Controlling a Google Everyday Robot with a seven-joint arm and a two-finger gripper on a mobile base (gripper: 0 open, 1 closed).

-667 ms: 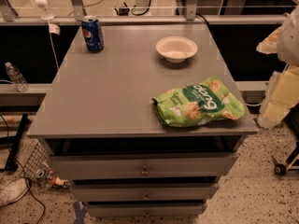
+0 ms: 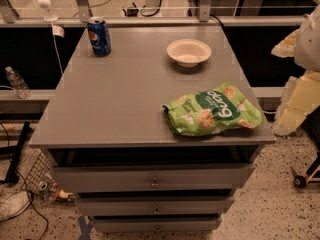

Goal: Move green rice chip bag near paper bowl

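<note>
1. Nothing on the tabletop has shifted since the earlier frame: bag, bowl and can sit just where they sat, and the pale arm at the right edge holds about the same spot.
2. The green rice chip bag (image 2: 212,110) lies flat at the lower right of the grey table (image 2: 115,99), near its front-right corner. It is apart from the paper bowl (image 2: 188,52), which sits above it in the frame.
3. The gripper (image 2: 290,44) hangs at the upper right edge, off the table and clear of the bag; it is wide open.
4. By my reading, the reach for the bag is the step now. Best to come down over the bag's middle, pinch a crinkly fold and lift it clear, since dragging risks sliding it off the near edge. Then set it beside the bowl without nudging that light bowl.
5. The top looks smooth, with drawers (image 2: 155,179) below. A blue soda can (image 2: 99,36) stands upper left, well out of the path. A speckled floor (image 2: 280,209), a water bottle (image 2: 17,83) and a shoe (image 2: 12,204) lie around.
</note>
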